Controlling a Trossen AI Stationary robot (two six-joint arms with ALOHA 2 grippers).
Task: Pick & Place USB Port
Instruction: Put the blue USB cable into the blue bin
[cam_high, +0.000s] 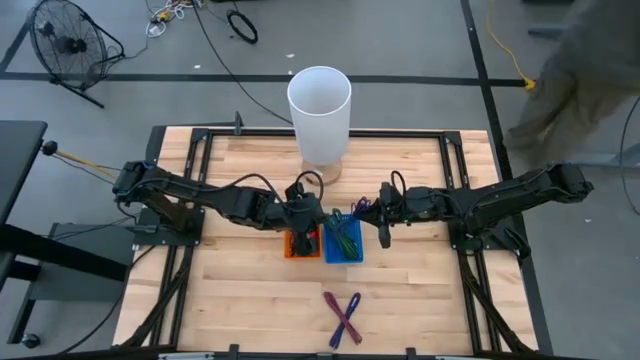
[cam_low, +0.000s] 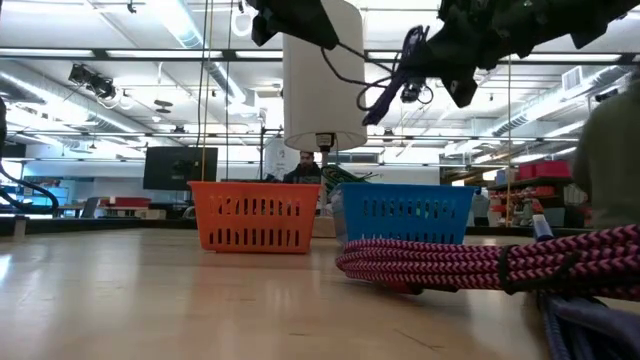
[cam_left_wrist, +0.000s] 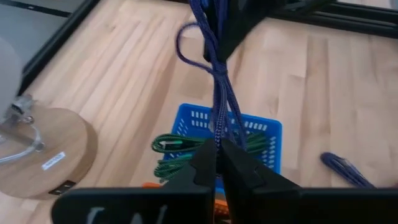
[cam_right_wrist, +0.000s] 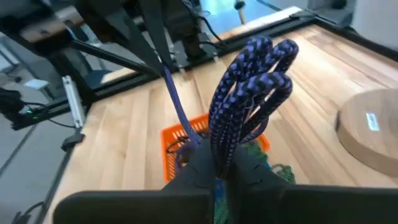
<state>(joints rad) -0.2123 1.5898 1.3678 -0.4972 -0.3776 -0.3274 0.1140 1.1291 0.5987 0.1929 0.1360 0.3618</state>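
A dark blue braided USB cable (cam_right_wrist: 249, 81) is held in the air by both grippers, above an orange basket (cam_high: 300, 244) and a blue basket (cam_high: 343, 246) that holds green cables (cam_left_wrist: 180, 152). My left gripper (cam_left_wrist: 217, 160) is shut on one strand of the cable, above the orange basket (cam_high: 306, 216). My right gripper (cam_right_wrist: 217, 163) is shut on the coiled bundle, just right of the blue basket (cam_high: 384, 216). In the low view the cable (cam_low: 385, 92) hangs in a loop below the right arm. My left gripper pinches a thin run of the blue cable (cam_left_wrist: 217, 134) between its two fingers. The strand leads away from the fingers toward the right gripper and is clear of the baskets. My right gripper pinches the folded bundle of the blue cable at its gathered end (cam_right_wrist: 219, 146) between its two fingers. The loops (cam_right_wrist: 267, 53) stand out beyond the fingers, clear of the table. One strand (cam_right_wrist: 174, 93) runs off toward the left gripper.
A tall white cylinder (cam_high: 320, 100) on a round wooden base (cam_left_wrist: 43, 152) stands at the far middle. A magenta cable and a blue-purple cable lie crossed (cam_high: 343, 318) near the front edge. A person (cam_high: 585, 80) stands beyond the table's far right corner.
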